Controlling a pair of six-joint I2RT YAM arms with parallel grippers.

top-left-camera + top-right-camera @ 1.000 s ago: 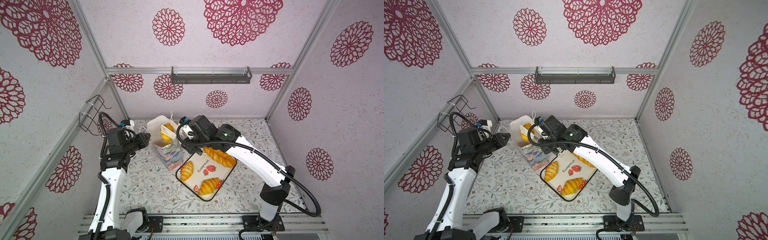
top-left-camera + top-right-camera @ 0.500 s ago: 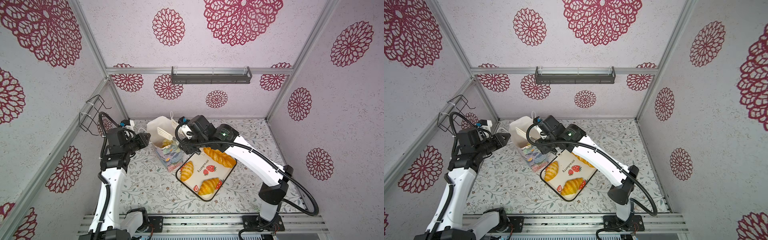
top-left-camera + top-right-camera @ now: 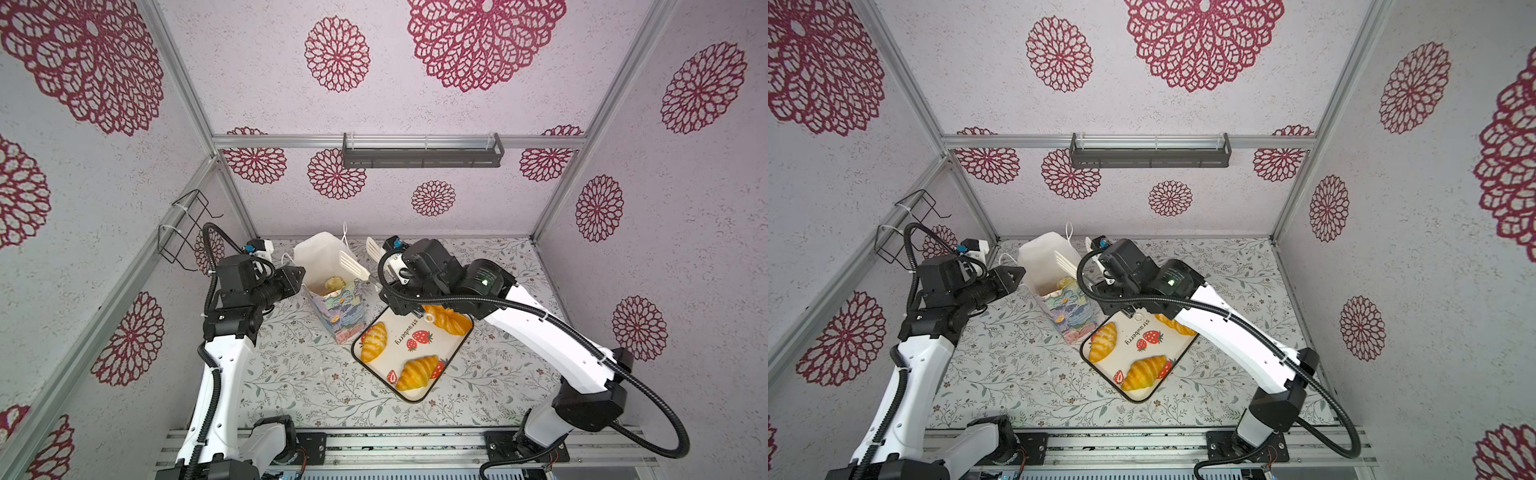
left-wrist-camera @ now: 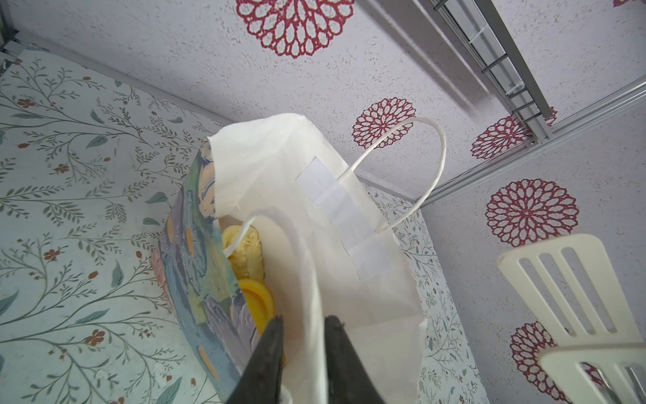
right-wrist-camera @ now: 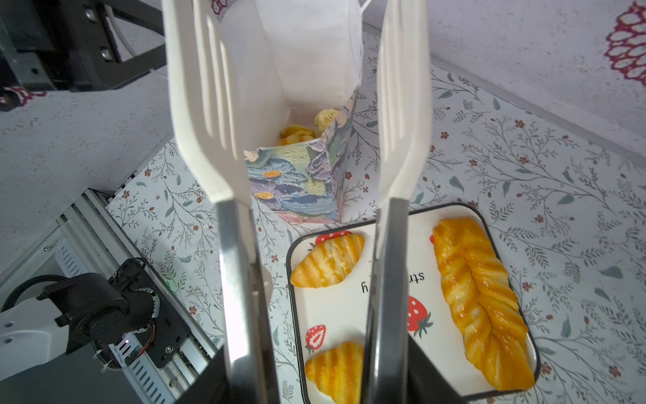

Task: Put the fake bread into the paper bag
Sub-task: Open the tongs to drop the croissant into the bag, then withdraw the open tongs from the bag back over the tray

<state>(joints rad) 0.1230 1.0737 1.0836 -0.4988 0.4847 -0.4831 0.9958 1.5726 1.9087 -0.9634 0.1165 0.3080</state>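
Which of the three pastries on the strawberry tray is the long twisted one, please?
The twisted loaf along the tray's far edge, nearest the right arm. The two croissants are short, curved and lie side by side along the other edge.

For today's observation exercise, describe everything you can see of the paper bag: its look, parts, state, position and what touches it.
The paper bag is tall and narrow, printed outside with pastel painted flowers and plain white inside, with thin white cord handles taped to its inner wall. It stands open and leaning on the floral table, beside the strawberry tray. Fake bread lies at its bottom. The left gripper is part open at its rim, not pinching it.
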